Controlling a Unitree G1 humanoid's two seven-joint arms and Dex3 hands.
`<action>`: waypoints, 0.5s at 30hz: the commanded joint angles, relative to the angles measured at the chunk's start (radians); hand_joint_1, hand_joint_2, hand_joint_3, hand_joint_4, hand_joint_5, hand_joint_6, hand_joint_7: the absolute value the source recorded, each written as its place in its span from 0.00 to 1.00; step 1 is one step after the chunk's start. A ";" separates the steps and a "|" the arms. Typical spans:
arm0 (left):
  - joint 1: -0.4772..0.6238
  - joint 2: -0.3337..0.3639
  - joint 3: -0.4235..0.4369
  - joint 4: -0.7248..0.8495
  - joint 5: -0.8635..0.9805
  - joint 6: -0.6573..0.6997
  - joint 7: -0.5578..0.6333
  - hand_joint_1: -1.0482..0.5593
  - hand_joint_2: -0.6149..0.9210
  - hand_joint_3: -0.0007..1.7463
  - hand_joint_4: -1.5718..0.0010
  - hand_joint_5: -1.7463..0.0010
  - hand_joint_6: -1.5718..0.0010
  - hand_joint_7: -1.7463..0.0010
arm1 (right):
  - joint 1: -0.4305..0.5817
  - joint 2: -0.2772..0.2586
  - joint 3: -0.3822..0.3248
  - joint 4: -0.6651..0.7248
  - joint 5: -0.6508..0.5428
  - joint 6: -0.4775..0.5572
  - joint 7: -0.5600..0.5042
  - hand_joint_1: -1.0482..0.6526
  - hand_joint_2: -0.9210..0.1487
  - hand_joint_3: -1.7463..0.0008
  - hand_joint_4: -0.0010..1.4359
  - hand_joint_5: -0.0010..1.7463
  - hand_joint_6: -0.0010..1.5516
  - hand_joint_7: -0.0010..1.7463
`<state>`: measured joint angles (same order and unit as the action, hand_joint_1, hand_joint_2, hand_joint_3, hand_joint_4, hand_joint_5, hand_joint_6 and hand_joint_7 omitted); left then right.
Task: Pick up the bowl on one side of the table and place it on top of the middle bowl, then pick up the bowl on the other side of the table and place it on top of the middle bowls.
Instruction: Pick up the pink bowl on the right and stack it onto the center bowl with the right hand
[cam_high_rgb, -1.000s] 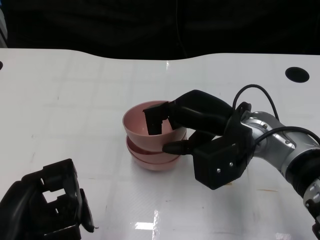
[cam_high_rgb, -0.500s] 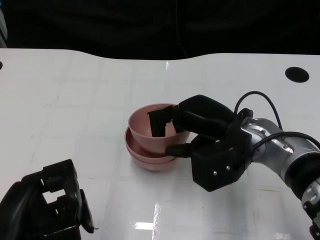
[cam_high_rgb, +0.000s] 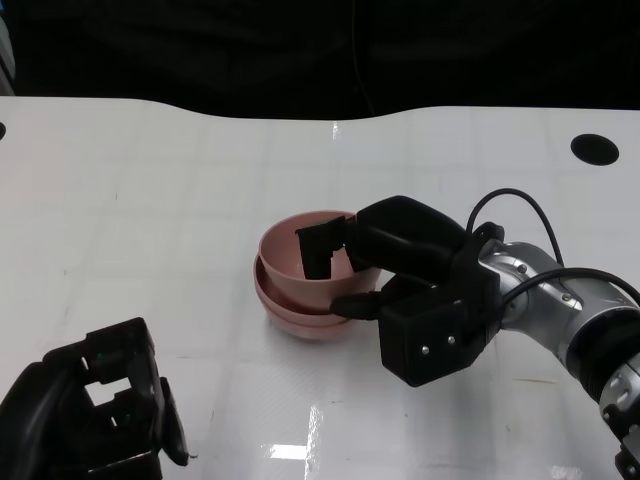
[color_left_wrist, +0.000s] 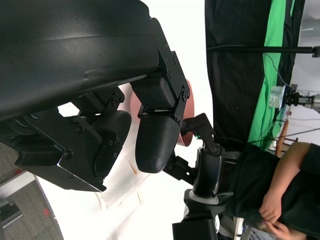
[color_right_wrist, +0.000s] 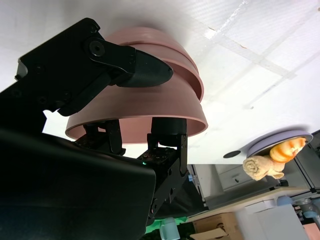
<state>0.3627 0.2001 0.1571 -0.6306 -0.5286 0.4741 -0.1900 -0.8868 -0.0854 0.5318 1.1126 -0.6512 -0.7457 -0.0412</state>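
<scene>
On the glossy white desk (cam_high_rgb: 150, 200), near its middle, sits a stack of smooth pink plastic bowls (cam_high_rgb: 300, 318). The topmost pink bowl (cam_high_rgb: 300, 250) is nested into the ones beneath it, its rim slightly tilted and standing above the lower rims. The right hand (cam_high_rgb: 385, 270), black and mounted on a silver forearm (cam_high_rgb: 545, 300), is grasping this topmost bowl: one finger hooks over the rim into the bowl's hollow, while another presses the outer wall from the side nearest the robot. The right wrist view shows the same grip, with a black fingertip (color_right_wrist: 145, 70) lying against the bowl's outer wall (color_right_wrist: 140, 107) and other fingers under the rim, the lower bowls' rims visible just past it.

The left hand (cam_high_rgb: 95, 415) is held above the near left part of the desk, well apart from the bowls; its fingers are curled in and hold nothing. The left wrist view shows its black fingers (color_left_wrist: 155, 140) close up, the pink bowls partly hidden behind them, and a person in dark clothing (color_left_wrist: 280, 190) sitting beyond the desk before a green backdrop (color_left_wrist: 272, 75). A round dark hole (cam_high_rgb: 594, 148) marks the far right of the desk.
</scene>
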 joint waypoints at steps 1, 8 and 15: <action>-0.001 0.007 0.002 0.001 0.013 -0.009 -0.002 0.94 1.00 0.78 0.24 0.00 0.39 0.00 | -0.023 -0.001 0.004 0.003 -0.003 -0.006 -0.011 0.45 0.23 0.47 0.64 1.00 0.44 1.00; -0.004 0.005 0.001 0.003 0.017 -0.003 -0.001 0.94 1.00 0.77 0.24 0.00 0.39 0.00 | -0.030 0.003 0.015 0.005 -0.009 -0.002 -0.011 0.44 0.19 0.50 0.63 1.00 0.44 1.00; -0.008 -0.001 -0.004 0.012 0.028 -0.016 -0.003 0.95 1.00 0.78 0.23 0.00 0.39 0.00 | -0.035 0.009 0.025 0.013 -0.014 -0.001 -0.024 0.44 0.19 0.53 0.64 1.00 0.44 1.00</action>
<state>0.3617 0.1974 0.1529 -0.6272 -0.5112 0.4740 -0.1899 -0.8947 -0.0757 0.5534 1.1192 -0.6579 -0.7450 -0.0541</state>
